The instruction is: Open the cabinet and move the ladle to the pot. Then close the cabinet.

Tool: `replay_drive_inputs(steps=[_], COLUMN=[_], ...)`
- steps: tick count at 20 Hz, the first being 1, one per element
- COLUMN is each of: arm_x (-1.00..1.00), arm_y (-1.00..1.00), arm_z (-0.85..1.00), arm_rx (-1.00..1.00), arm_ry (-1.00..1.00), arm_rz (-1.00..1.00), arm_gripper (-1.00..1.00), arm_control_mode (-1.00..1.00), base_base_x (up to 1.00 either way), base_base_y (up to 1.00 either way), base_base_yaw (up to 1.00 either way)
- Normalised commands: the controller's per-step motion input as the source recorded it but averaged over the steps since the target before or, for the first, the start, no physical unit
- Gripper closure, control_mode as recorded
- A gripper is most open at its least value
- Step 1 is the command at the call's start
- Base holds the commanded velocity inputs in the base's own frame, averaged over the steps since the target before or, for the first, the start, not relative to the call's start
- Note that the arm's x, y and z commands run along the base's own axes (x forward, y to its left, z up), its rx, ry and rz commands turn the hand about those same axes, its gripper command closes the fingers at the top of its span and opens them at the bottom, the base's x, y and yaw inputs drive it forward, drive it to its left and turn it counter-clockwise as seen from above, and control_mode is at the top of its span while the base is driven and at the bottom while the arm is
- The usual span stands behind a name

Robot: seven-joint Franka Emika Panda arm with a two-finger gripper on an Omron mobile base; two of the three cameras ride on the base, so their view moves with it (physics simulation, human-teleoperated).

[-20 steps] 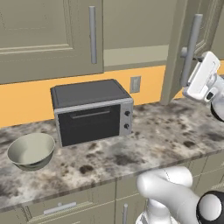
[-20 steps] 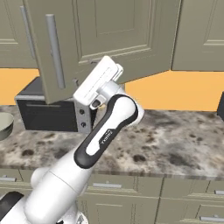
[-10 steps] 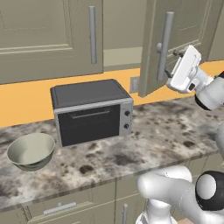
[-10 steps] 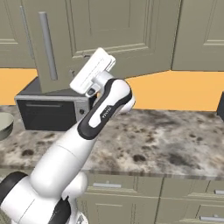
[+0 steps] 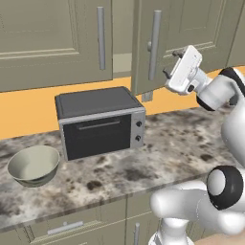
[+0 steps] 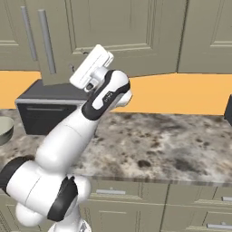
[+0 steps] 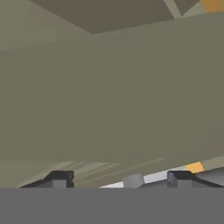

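No readable text anywhere, no labels, brands, numbers or signs, oven (image 5: pixel 99 123) front at centre left plain, its two knobs unmarked, cabinet (image 5: pixel 158 38) doors across the top blank, counter (image 6: pixel 172 145) at lower right bare of any lettering

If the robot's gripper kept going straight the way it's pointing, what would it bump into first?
Most likely the cabinet door. The gripper points at its grey-beige panel, close beside the long silver handle, and the hand view shows the flat door right ahead. It could clip the handle first; depth is hard to judge.
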Motion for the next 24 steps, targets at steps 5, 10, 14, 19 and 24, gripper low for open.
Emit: replay_drive_inputs(steps=[5, 10, 14, 19, 24], arm_x=[0.46, 0.31, 0.33, 0.34, 0.34], arm_y=[0.52, 0.52, 0.54, 0.49, 0.42], arm_z=[0.0, 0.0, 0.0, 0.08, 0.15], arm_rx=[0.0, 0.0, 0.0, 0.0, 0.0], arm_ry=[0.0, 0.0, 0.0, 0.0, 0.0], arm_rz=[0.0, 0.0, 0.0, 0.0, 0.0], arm_gripper=[-1.0, -1.0, -1.0, -1.0, -1.0], arm_control_mode=[-1.0, -1.0, -1.0, -1.0, -1.0], base_base_x=[0.0, 0.0, 0.0, 0.0, 0.0], base_base_y=[0.0, 0.0, 0.0, 0.0, 0.0], base_base_yaw=[0.0, 0.0, 0.0, 0.0, 0.0])
